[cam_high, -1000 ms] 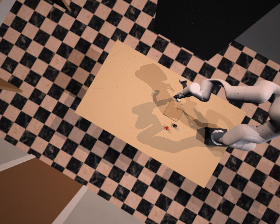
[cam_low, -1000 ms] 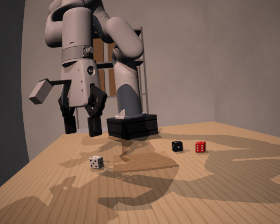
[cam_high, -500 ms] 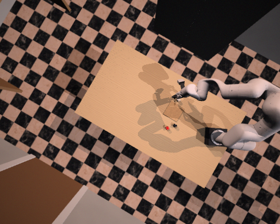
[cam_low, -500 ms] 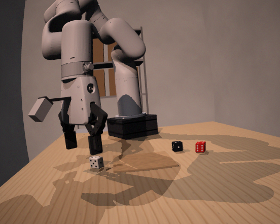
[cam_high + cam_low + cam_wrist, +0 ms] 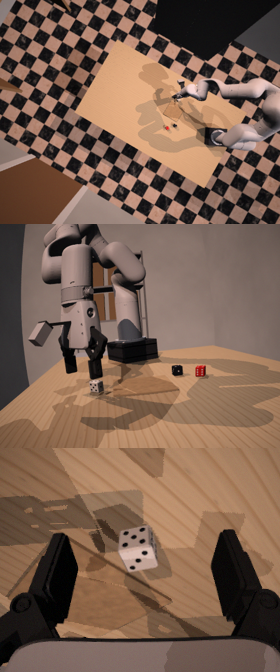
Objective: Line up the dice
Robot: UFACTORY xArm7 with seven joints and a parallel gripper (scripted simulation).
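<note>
Chunky pale-grey arm (image 5: 76, 267) with rounded joints, a black base block (image 5: 149, 350), a black two-finger gripper (image 5: 82, 371), and a little grey box (image 5: 40, 333) sticking out beside it.

Looks like a plain room set up as a robot test space, more lab or workshop than home. The landmark is the long wooden table (image 5: 121, 83) in the middle, with a white robot arm (image 5: 243, 88) bolted on a black base block (image 5: 152, 356) at one end of it. Under the table there's a checkered floor (image 5: 50, 50) of black and pinkish tiles. Behind the table, past the arm, a metal shelf rack (image 5: 142, 274) with brown panels stands against a bare grey wall (image 5: 203, 287). Off the table's far corner sits a big dark block (image 5: 203, 25), and brown furniture (image 5: 33, 192) shows on the opposite side.
</note>
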